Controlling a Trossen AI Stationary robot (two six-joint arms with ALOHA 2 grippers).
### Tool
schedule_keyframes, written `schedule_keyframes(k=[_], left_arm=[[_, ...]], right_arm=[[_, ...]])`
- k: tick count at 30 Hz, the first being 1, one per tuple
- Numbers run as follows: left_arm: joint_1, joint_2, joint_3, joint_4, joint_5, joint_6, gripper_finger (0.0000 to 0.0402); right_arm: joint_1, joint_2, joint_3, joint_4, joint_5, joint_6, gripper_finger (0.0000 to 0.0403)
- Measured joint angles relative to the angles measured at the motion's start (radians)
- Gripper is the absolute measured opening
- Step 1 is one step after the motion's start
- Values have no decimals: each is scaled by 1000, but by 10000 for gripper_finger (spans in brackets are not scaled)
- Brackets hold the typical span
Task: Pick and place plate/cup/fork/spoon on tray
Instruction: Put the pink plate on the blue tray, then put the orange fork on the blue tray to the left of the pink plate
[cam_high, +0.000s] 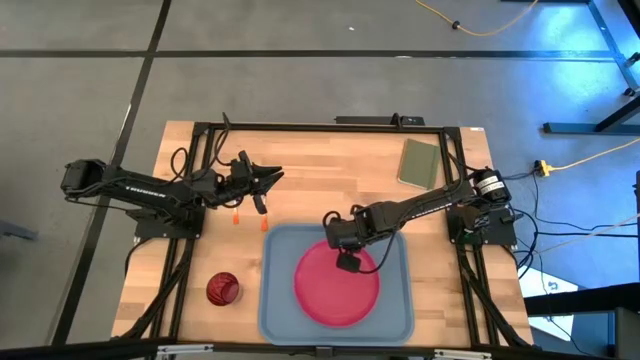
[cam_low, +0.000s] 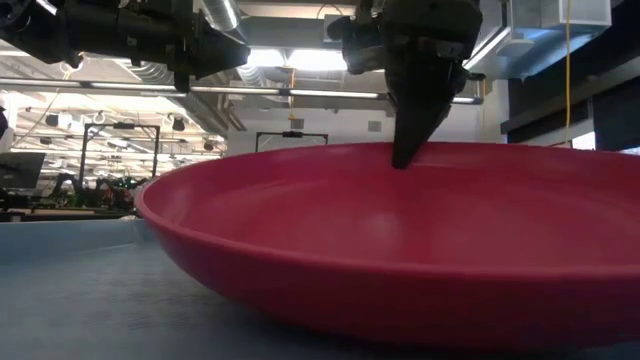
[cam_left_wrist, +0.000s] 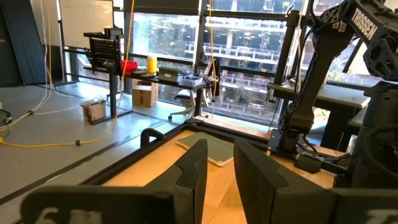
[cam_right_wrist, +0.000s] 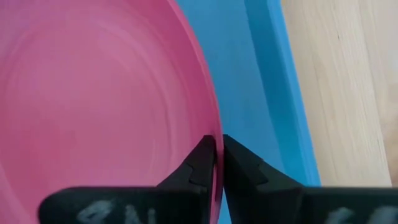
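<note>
Right, high view: plate (cam_high: 335, 285) is held tilted over the tray (cam_high: 275, 300), right gripper (cam_high: 348, 262) at its far rim. Cup (cam_high: 222, 288) stands on the table left of the tray, nearer the left arm; left gripper (cam_high: 262, 188) hovers well up-table from it.

Low view: dark fingers (cam_low: 410, 130) come down onto the plate (cam_low: 400, 250) rim.

Left wrist: fingers (cam_left_wrist: 193, 168) slightly parted, holding nothing; green pad (cam_left_wrist: 208, 149) ahead.

Right wrist: right gripper (cam_right_wrist: 218, 155) pinching the plate (cam_right_wrist: 93, 93) rim; release likely next.
</note>
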Motion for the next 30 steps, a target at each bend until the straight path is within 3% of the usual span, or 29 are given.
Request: schedule_keyframes(k=[17, 30], left_arm=[[0, 0, 0, 0, 0, 0, 73], [0, 0, 0, -3, 0, 0, 73]], right_arm=[[0, 0, -59, 14, -36, 214, 32], [0, 0, -66, 15, -44, 238, 100]])
